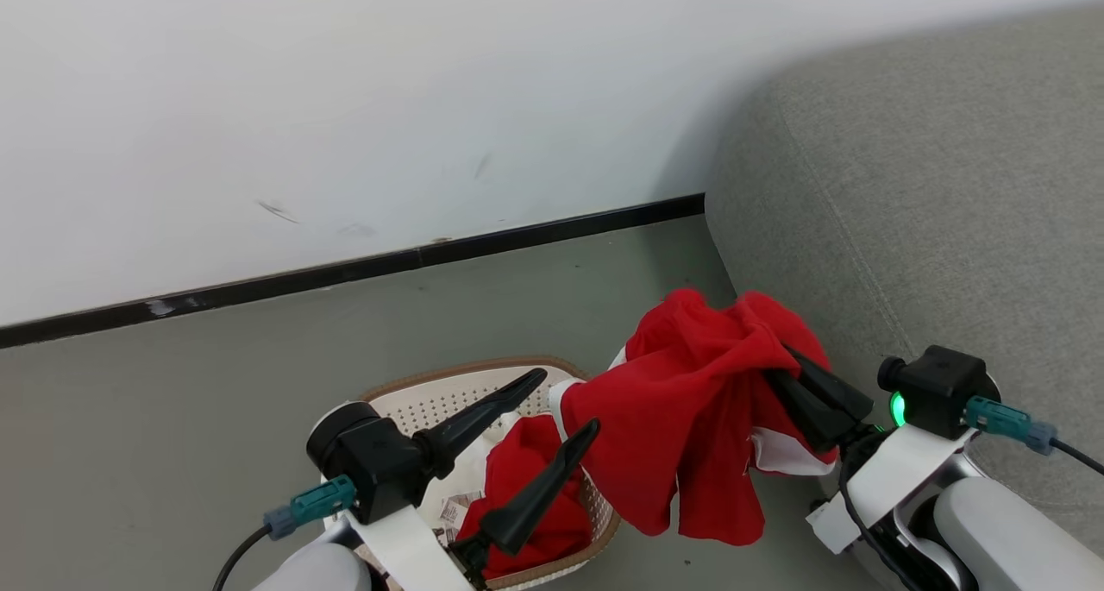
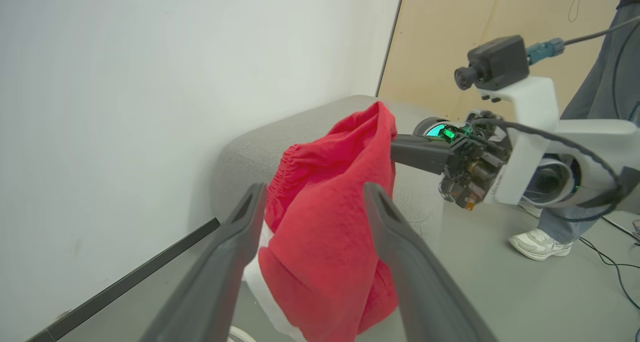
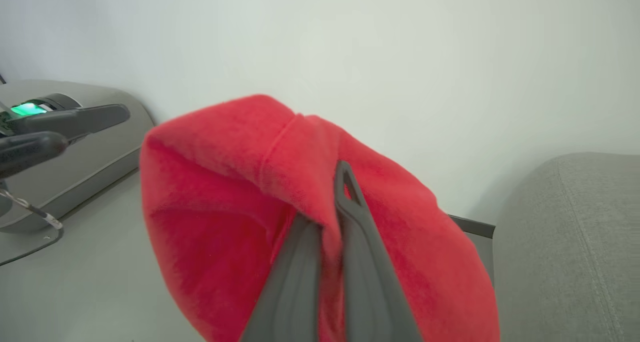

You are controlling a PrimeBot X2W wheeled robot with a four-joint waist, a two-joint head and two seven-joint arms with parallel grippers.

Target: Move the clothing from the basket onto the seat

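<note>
Clothing (image 1: 690, 418) hangs clamped in the right gripper (image 1: 780, 367) beside the basket (image 1: 423, 405); it should be carried high over the seat (image 1: 949, 229) edge before release. The left gripper (image 1: 567, 399) stands spread, empty.

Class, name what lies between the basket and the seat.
In the head view, a red garment hangs there from the shut right tool, above grey floor.

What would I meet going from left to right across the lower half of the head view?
The left claw, open → hanging red garment → right claw, shut on that garment → grey seat. The basket overlaps the left claw, so it has no clear place.
</note>
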